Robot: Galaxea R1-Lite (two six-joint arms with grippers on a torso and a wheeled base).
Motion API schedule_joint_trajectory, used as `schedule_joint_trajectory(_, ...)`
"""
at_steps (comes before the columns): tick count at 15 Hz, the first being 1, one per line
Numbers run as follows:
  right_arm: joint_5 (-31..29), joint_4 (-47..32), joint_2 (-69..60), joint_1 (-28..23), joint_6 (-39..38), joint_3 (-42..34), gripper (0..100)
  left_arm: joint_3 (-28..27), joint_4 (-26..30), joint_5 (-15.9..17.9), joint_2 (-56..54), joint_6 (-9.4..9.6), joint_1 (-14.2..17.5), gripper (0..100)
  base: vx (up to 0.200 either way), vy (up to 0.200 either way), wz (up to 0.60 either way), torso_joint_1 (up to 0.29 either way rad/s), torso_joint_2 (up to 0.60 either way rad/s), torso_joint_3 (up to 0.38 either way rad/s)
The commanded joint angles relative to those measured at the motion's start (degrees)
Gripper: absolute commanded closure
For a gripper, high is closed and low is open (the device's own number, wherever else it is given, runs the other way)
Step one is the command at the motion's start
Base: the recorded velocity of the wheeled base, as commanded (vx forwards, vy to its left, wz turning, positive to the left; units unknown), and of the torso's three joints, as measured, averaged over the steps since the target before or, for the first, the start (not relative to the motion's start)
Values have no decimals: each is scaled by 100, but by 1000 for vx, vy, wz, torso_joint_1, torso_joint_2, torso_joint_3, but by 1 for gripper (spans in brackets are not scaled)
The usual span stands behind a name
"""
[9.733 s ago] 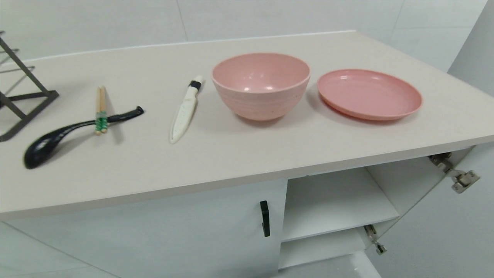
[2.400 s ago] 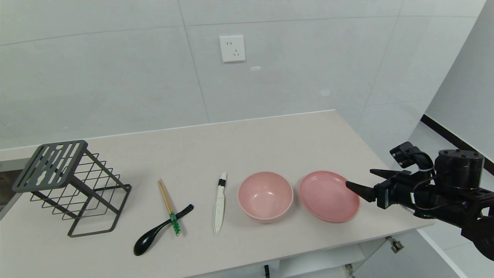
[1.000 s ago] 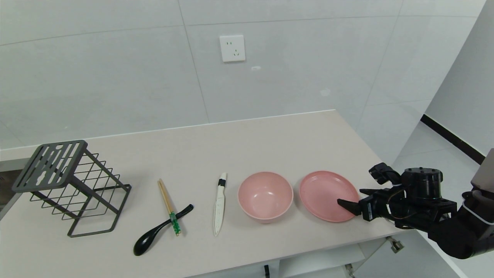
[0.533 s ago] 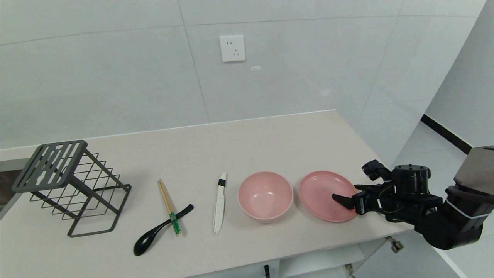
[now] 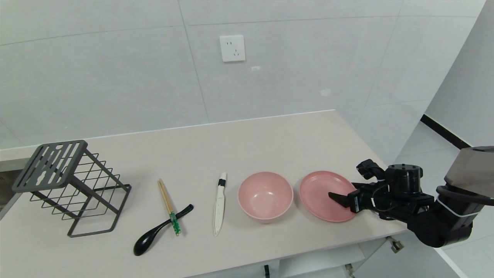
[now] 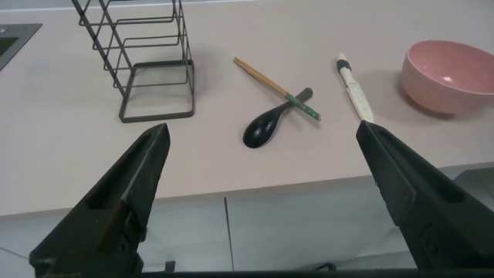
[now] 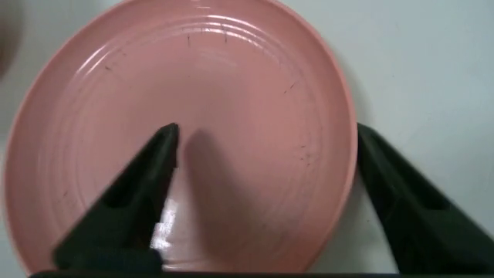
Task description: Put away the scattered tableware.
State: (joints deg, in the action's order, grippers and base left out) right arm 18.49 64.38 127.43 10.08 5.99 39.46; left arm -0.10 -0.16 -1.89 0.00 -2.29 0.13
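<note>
A pink plate [image 5: 322,195] lies near the counter's right front corner, with a pink bowl [image 5: 265,195] just left of it. Further left lie a white knife [image 5: 220,202], a pair of chopsticks [image 5: 168,204] crossing a black spoon [image 5: 156,231], and a dark wire rack [image 5: 65,185]. My right gripper [image 5: 341,192] is open and low at the plate's right side. In the right wrist view this gripper [image 7: 266,131] straddles the plate's [image 7: 193,116] rim, one finger over its inside and one outside. My left gripper [image 6: 262,131] is open, in front of the counter's front edge, facing the spoon [image 6: 270,123].
The counter [image 5: 270,143] ends just right of the plate, with floor beyond. Below the front right edge a cabinet compartment stands open, its hinge [image 5: 393,244] showing. A wall socket [image 5: 232,48] sits above the counter.
My right gripper has moved left from beside the counter's right edge to over the plate's right rim, staying open. The tableware has not moved.
</note>
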Motion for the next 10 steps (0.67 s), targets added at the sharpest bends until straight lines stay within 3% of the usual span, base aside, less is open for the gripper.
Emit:
schedule_joint_trajectory(1, -12, -22, 19, 29, -1, 0, 100, 1, -2, -4, 0, -8, 4, 0, 0, 0, 0, 0, 0, 0)
schedule_joint_trajectory(4, -425, -39, 89, -129, -10, 0, 100, 1, -2, -4, 0, 1, 4, 0, 0, 0, 0, 0, 0, 0)
schedule_joint_trajectory(10, -425, -31, -271, -244, -1, 18, 100, 1, -2, -4, 0, 9, -5, 0, 0, 0, 0, 0, 0, 0)
